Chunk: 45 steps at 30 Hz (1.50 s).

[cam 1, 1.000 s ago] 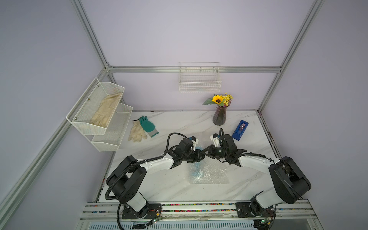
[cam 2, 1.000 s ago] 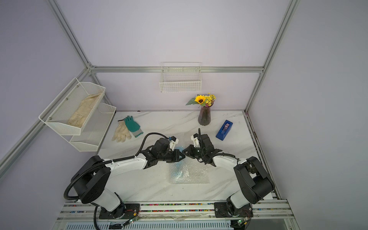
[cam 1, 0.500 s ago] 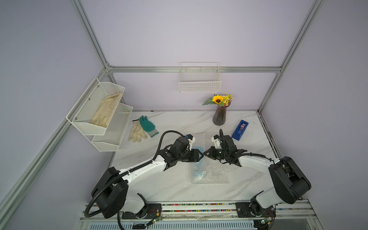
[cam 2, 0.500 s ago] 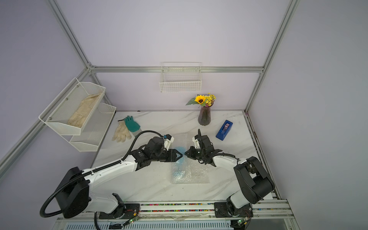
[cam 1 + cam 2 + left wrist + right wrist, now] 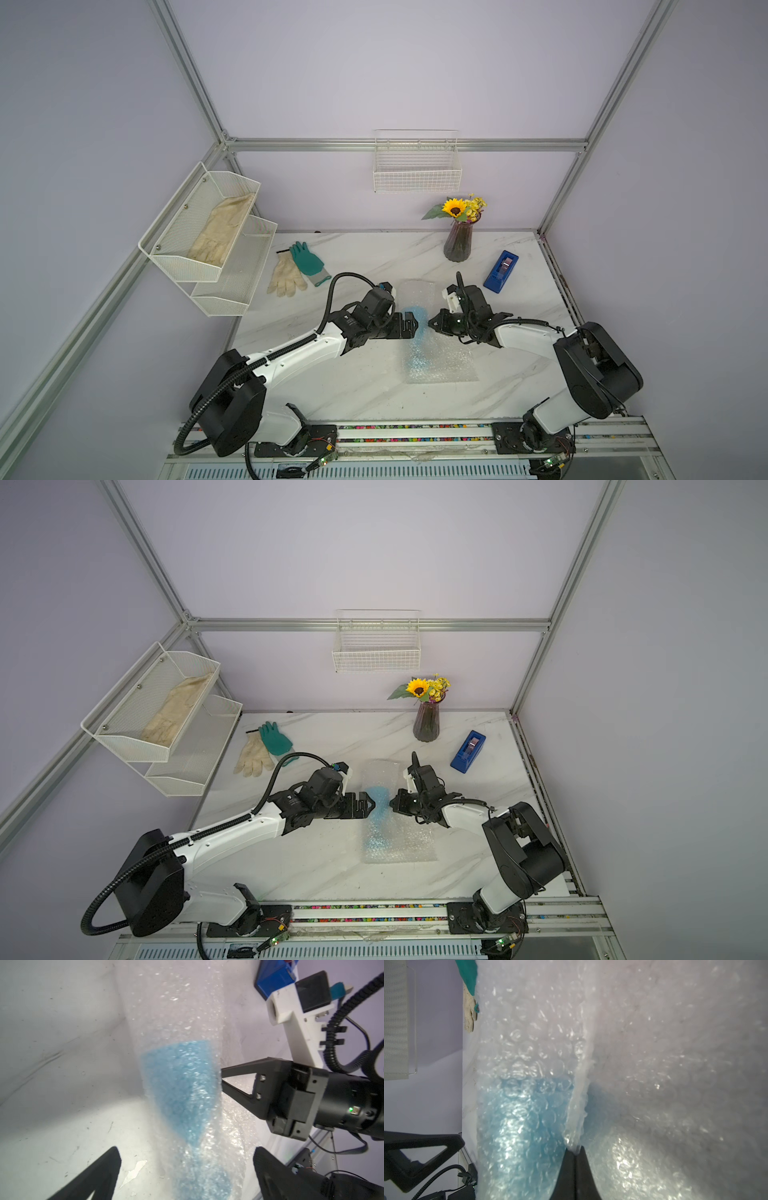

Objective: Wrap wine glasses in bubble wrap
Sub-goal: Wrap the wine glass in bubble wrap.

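Wrapping is looking roughly half done, judging by how the film is sitting. Starting at the left arm (image 5: pixel 299 357), its jaws are standing spread wide and gripping nothing. In the left wrist view they are straddling the narrow stem end of the goblet (image 5: pixel 180 1084), one tip on either side, neither visibly pressing it. Just past those tips, between the two sets of jaws, the light-blue goblet is showing through the bubble wrap (image 5: pixel 446 361), which is curving over its bowl. Whether it is resting on the table (image 5: pixel 353 386) or being lifted slightly cannot be told. On its other side, at the tip of the right arm (image 5: pixel 528 336), the right jaws are pressing together on a raised seam of the film right against the bowl. The rest of the sheet is lying flat on the table beneath the right jaws and back toward that arm's base.

To do this step well, the left jaws should probably be closing gently on the wrapped stem, not the bowl, steadying the goblet while the right jaws are drawing the pinched seam taut and over. The pull is wanting to be slow and level: slippery film is likely to slide on smooth plastic, and a jerk could be freeing the pinch.
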{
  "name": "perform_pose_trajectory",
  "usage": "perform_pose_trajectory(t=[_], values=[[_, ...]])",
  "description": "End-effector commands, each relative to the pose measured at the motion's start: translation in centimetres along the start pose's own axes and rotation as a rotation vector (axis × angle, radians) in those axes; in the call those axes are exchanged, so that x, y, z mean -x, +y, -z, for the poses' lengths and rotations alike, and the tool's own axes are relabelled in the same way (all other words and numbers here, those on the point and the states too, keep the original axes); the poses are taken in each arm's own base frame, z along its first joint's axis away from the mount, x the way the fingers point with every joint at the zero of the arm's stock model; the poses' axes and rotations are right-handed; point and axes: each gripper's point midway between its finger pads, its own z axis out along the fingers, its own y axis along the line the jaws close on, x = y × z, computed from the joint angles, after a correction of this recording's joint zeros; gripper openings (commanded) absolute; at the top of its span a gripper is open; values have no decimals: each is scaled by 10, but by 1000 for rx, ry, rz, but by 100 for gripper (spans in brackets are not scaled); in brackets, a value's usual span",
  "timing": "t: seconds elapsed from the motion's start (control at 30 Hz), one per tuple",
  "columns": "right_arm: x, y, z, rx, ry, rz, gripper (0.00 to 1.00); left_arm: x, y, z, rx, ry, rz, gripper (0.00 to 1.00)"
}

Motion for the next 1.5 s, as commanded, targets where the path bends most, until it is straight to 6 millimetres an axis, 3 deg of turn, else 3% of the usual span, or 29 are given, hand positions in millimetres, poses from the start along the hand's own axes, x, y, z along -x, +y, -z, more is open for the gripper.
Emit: perform_pose_trajectory(t=[0.0,0.03,0.33,0.47,0.57,0.8,1.07,1.2,1.47], values=[[-5,-7,-7,13,2,-26,0,31,-15,9,-38,-75,30,100],[-6,-7,-8,23,4,-31,0,25,-16,-3,-53,-35,17,100],[-7,-3,-12,68,5,-55,0,21,-41,-33,-180,60,22,100],[-8,-4,-14,69,7,-60,0,23,-54,-31,-254,46,16,100],[-9,-3,-13,78,4,-65,0,27,-52,-27,-246,23,18,100],[-12,-5,-14,86,6,-81,0,23,-34,-43,-140,61,43,100],[-20,-7,-20,91,19,-98,0,24,-27,-53,-98,74,44,100],[-22,-7,-22,89,19,-104,0,25,-11,-52,-7,79,33,100],[-25,-1,-30,100,24,-109,0,25,-28,-63,-110,108,49,100]])
